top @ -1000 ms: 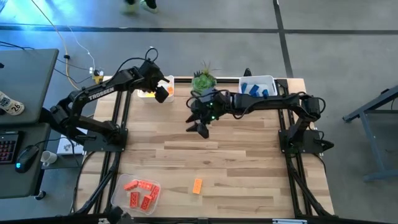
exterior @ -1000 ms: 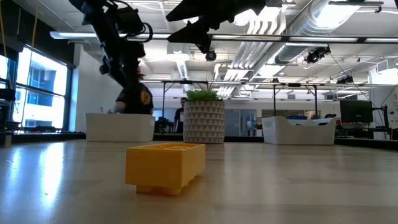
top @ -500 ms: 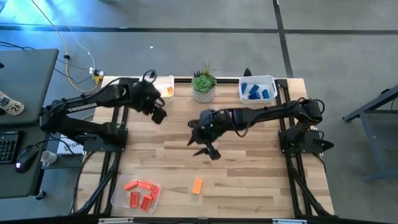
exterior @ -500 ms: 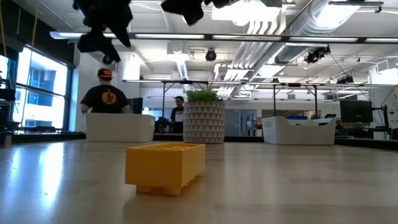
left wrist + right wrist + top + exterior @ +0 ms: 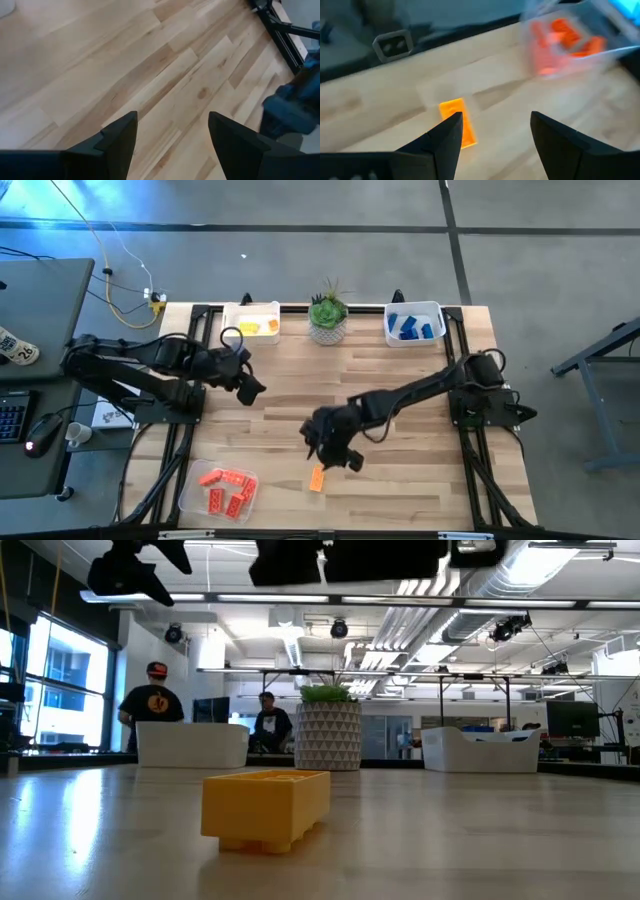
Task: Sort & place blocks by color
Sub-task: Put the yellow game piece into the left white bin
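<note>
A yellow-orange block [image 5: 317,479] lies flat on the table near its front edge; it also shows in the low view [image 5: 266,807] and in the right wrist view [image 5: 457,127]. My right gripper [image 5: 335,455] is open and hangs just on the far side of this block, above the table, touching nothing; its fingers show in its wrist view [image 5: 495,130]. My left gripper [image 5: 250,387] is open and empty over bare wood at the table's left [image 5: 172,130]. Several red-orange blocks lie in a clear tray [image 5: 190,492].
A white tray [image 5: 228,315] with yellow blocks stands at the far left, and a white tray [image 5: 440,315] with blue blocks at the far right. A potted plant [image 5: 327,315] stands between them. The red blocks' tray shows in the right wrist view [image 5: 600,47]. People stand in the room behind [image 5: 155,705].
My right gripper has gone from beside the plant toward the table's near edge and down toward the yellow-orange block. My left gripper has drawn back from the far-left tray toward the table's left and near side. The block has stayed where it was.
</note>
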Controlling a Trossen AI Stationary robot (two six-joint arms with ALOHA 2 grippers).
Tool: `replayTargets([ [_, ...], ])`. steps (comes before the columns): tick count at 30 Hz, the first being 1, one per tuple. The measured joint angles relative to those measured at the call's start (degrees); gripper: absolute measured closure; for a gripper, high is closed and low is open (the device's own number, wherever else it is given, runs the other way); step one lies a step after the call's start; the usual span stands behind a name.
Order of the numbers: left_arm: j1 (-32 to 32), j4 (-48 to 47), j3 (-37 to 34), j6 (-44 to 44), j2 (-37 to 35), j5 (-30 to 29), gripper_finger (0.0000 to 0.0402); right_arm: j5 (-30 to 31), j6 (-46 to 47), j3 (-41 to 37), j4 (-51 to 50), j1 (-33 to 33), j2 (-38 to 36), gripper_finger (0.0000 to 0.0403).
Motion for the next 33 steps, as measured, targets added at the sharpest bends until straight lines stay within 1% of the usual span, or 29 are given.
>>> replayTargets([
  [7,-3.5,-0.3,0.0,-3.8,1.4,-2.0,0.0172,3.5,-5.6,0.0,-0.2,2.8,4.9,0.0183],
  [15,-4.3,-0.6,0.0,-5.5,2.7,-2.8,0.0171,3.8,-6.8,0.0,-0.1,3.2,9.6,0.0183],
  [25,-4.5,-0.6,-0.1,-5.7,3.5,-3.5,0.0171,3.9,-9.5,0.0,0.7,3.2,11.6,0.0183],
  [28,-4.5,-0.6,-0.1,-5.6,3.5,-4.0,0.0171,4.2,-10.6,-0.1,1.6,3.2,12.3,0.0183],
  [30,-4.5,-0.6,-0.1,-5.6,3.5,-4.0,0.0171,3.8,-10.6,0.0,4.0,3.2,12.9,0.0183],
  [33,-4.5,-0.6,-0.1,-5.6,3.5,-4.0,0.017,3.4,-10.7,0.0,3.9,3.2,14.2,0.0183],
])
